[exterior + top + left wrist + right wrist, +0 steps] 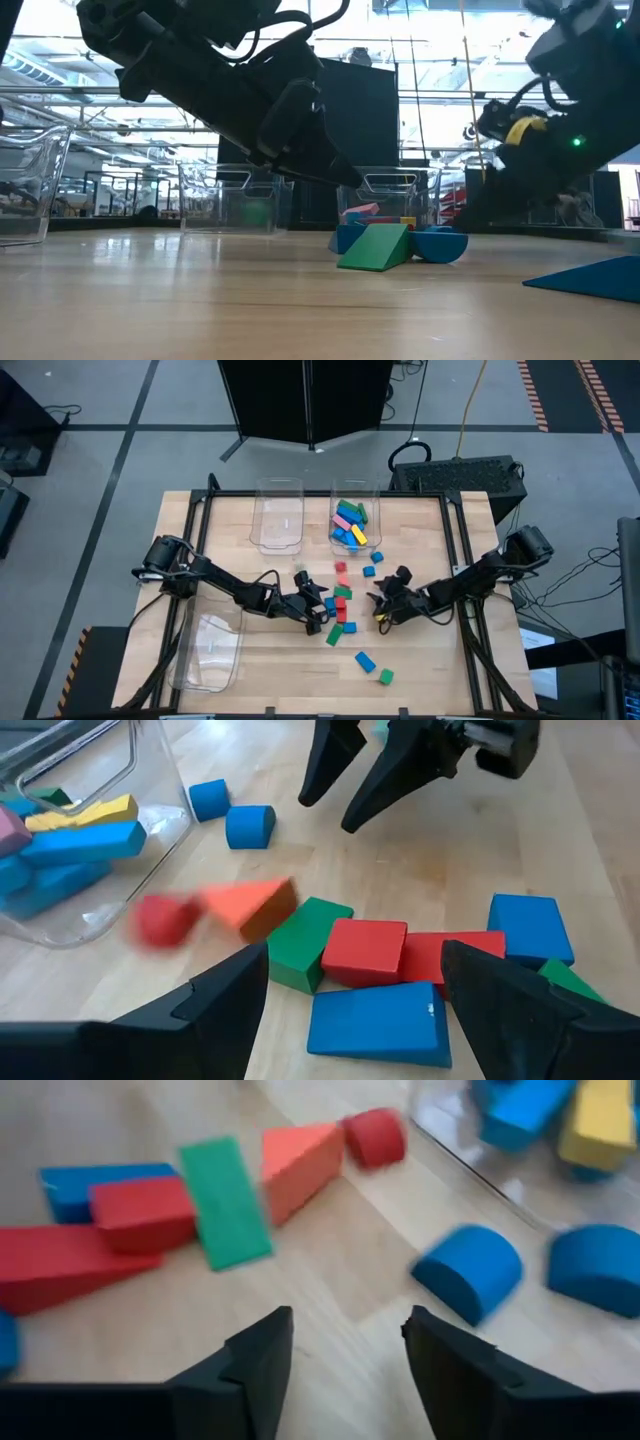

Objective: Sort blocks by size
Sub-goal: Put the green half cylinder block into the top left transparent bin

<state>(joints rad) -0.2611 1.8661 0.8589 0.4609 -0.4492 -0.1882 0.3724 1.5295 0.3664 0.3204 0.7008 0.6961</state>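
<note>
Left gripper (322, 610) low over the block cluster (340, 610) at table centre, fingers spread, nothing between them. Right gripper (385, 605) just right of cluster, fingers apart, empty. More blocks sit in the far right clear bin (372, 520); two strays (372, 665) lie nearer the front edge

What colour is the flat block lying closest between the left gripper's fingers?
Blue. The flat block shows best in the left wrist view, in front of two red blocks.
</note>
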